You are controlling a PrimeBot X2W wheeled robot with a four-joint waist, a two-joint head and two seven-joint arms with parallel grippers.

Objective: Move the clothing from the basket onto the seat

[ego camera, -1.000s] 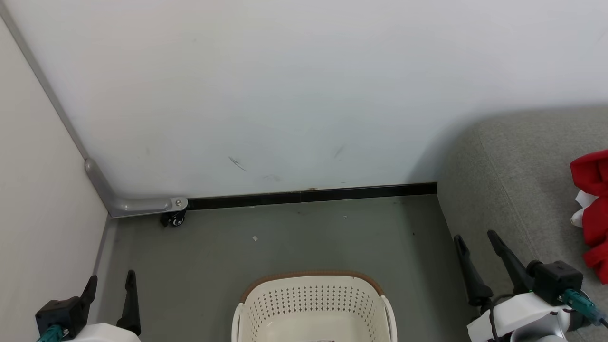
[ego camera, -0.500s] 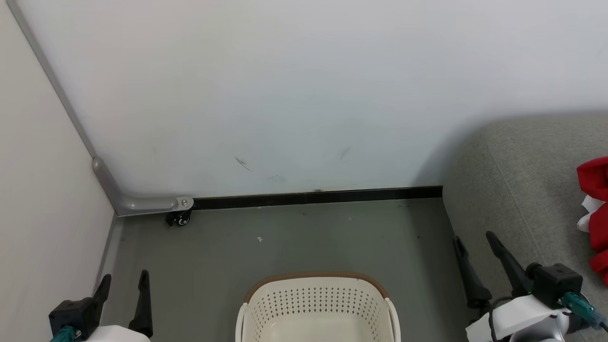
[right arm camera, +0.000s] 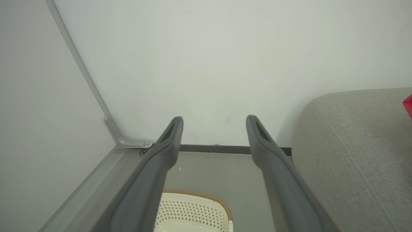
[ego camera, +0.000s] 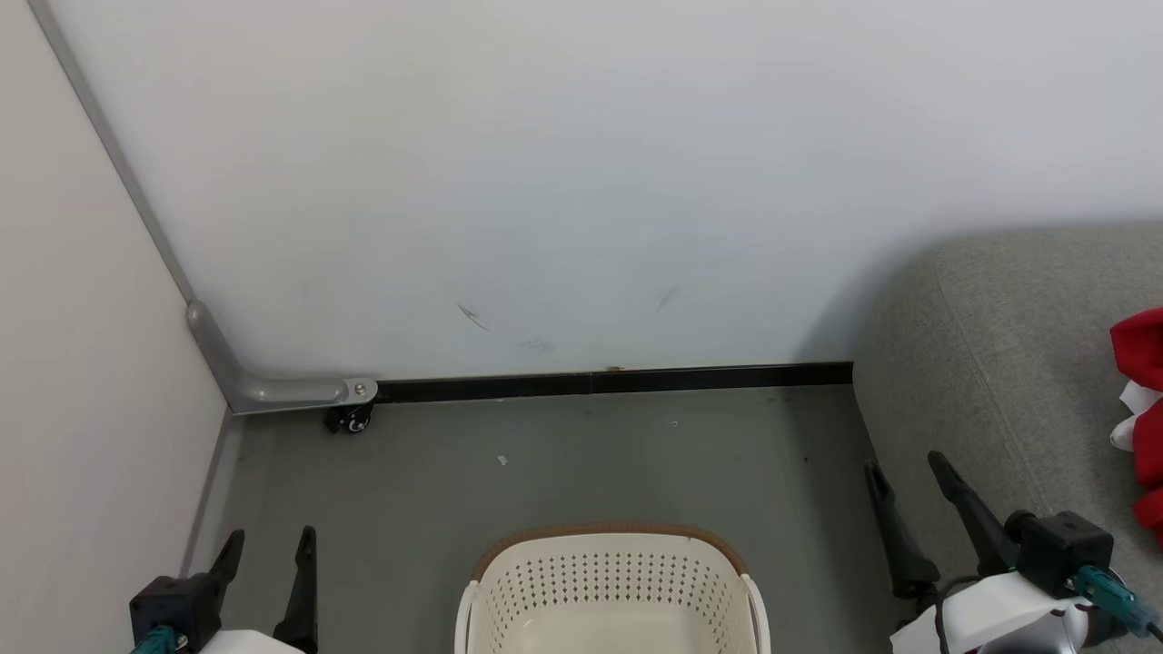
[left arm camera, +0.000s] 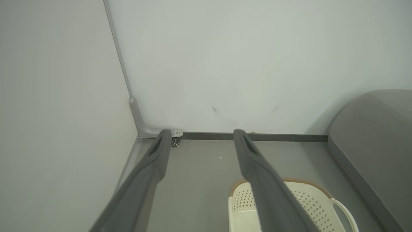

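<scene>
Both pairs of jaws stand spread wide and empty, the left jaws and the right jaws alike pointing toward the white wall (ego camera: 581, 182), which is well ahead of them and looks like no hazard. Just beside the right jaws, on their right, rises the rounded edge of the grey seat (ego camera: 990, 363). A sideways swing that way would likely scrape the fabric unless the arm lifts first. The left jaws hang near the side panel (ego camera: 73, 381), so room to their left is tight. Open floor (ego camera: 563, 463) lies ahead of both. Between the two pairs, nearer the robot, sits the basket (ego camera: 609, 581). What shows of its inside looks bare, though its near part is cut off. A careless dip could clip its brown rim and shove the light tub. The red clothing (ego camera: 1140, 354) lies on the seat, farther right of the right jaws and half out of frame, so I cannot tell whether it might slide off.
</scene>
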